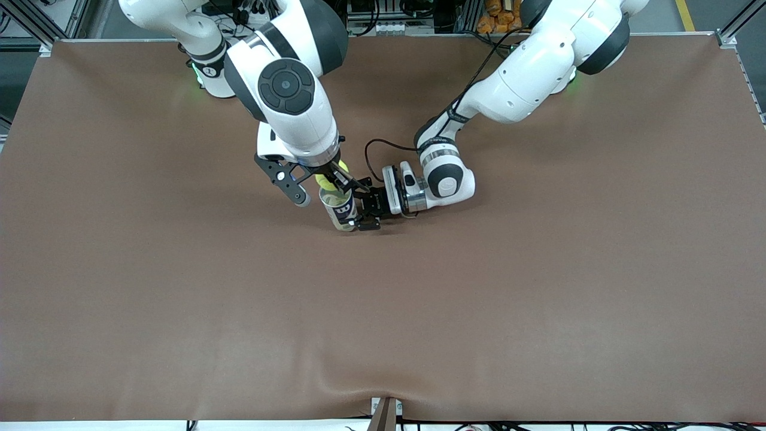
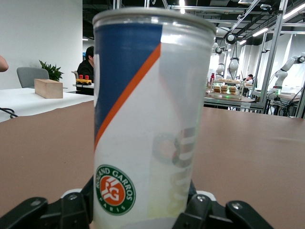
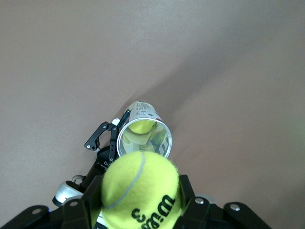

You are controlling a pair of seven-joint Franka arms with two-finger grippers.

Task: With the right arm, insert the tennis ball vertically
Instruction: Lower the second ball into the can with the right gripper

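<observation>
I see the right gripper (image 3: 140,202) clenching the tennis ball (image 3: 140,183) over the upright can (image 3: 143,136), which the left gripper (image 2: 138,210) clasps.

- A brown sheet (image 1: 179,299) covers the whole counter, smooth except for a soft ripple near its front edge.
- Silver aluminium framing (image 1: 727,37) marks the counter's corners along the edge where the bases stand, with tangled cables and orange items past it.
- In the left wrist view a plain white wall (image 2: 38,33) rises on one side of the room.
- A white table (image 2: 28,102) carries a wooden box (image 2: 48,88); a grey chair (image 2: 29,75) and a green plant (image 2: 50,71) stand near it.
- A seated person in dark clothes (image 2: 86,67) is visible.
- Ceiling strip lights (image 2: 267,31) glow over metal-framed workstations (image 2: 267,62).
</observation>
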